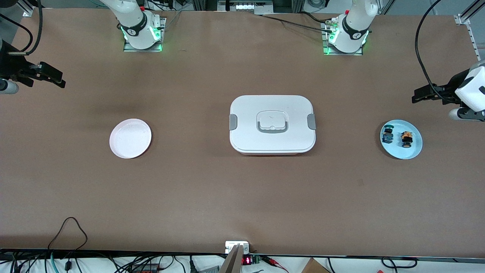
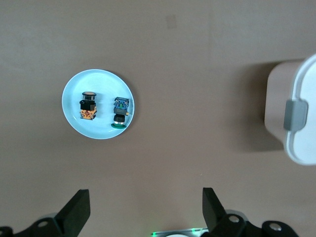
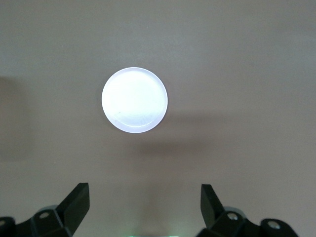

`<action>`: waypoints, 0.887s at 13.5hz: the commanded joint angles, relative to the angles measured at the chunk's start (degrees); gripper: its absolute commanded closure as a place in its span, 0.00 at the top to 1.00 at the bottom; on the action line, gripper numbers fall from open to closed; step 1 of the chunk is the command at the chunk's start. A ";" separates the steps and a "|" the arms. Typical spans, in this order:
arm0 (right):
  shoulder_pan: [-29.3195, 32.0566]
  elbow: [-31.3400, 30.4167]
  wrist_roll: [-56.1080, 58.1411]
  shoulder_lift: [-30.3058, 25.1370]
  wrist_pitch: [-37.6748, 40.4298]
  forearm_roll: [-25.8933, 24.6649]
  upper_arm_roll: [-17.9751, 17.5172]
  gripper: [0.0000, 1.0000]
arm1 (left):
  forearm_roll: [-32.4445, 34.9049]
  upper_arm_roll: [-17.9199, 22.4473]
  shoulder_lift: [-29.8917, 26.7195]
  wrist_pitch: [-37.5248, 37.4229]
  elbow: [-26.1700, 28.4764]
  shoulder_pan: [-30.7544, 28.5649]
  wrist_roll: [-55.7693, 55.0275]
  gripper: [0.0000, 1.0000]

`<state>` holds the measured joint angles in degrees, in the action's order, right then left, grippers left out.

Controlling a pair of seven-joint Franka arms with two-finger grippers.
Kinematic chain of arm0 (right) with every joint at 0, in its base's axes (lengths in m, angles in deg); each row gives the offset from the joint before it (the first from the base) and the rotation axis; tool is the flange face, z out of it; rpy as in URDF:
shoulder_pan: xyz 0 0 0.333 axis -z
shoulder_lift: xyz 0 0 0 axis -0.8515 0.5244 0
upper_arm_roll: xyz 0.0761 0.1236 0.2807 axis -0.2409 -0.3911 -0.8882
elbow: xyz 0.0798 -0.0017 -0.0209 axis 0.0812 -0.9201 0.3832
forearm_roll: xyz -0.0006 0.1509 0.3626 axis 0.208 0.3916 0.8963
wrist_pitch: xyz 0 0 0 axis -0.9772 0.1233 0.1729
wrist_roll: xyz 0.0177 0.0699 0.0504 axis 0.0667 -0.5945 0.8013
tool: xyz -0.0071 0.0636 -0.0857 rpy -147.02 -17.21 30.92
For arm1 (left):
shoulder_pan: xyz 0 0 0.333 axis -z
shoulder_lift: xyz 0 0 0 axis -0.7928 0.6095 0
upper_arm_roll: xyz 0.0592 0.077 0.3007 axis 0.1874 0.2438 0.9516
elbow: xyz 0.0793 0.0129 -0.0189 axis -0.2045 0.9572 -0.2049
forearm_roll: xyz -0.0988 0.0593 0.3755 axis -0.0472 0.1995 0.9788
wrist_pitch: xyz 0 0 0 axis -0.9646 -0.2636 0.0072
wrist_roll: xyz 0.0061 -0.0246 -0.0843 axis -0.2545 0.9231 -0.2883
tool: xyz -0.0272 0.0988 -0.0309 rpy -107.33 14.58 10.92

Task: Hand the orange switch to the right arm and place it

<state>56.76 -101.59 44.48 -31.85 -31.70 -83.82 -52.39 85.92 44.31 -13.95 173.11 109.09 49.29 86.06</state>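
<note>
The orange switch lies on a light blue plate at the left arm's end of the table, beside a blue and green switch. The left wrist view shows the orange switch and the plate too. My left gripper is open and empty, up over the bare table beside the blue plate; it also shows in the left wrist view. My right gripper is open and empty, up over the right arm's end of the table; it also shows in the right wrist view.
An empty white plate lies toward the right arm's end and shows in the right wrist view. A shut white box with grey latches and a handle stands mid-table between the two plates.
</note>
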 commanded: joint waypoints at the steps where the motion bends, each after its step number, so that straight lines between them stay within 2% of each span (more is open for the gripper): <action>1: 0.12 -1.17 0.30 -1.38 -0.46 -0.93 -0.26 1.00 | 1.53 0.30 1.58 -2.26 -1.42 -1.23 8.87 1.00; 4: 0.12 -1.17 0.48 -1.38 -0.46 -1.02 -0.26 1.00 | 1.80 0.30 1.58 -2.62 0.77 -3.77 27.14 1.00; 7: 0.12 -1.08 0.48 -1.38 -0.37 -1.02 -0.26 1.00 | 2.24 0.30 1.05 -1.92 4.02 -4.84 34.36 1.00; 9: 0.12 -1.08 0.48 -1.29 -0.37 -1.02 -0.26 1.00 | 5.04 0.22 0.96 2.36 6.47 -4.84 43.23 0.99; 12: 0.12 -0.99 0.48 -1.29 -0.19 -1.02 -0.26 1.00 | 5.58 0.22 1.58 7.73 11.66 -6.24 52.30 1.00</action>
<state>56.76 -101.59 44.54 -31.86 -31.70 -83.88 -52.39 90.35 44.83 -12.01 177.03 116.75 44.26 132.10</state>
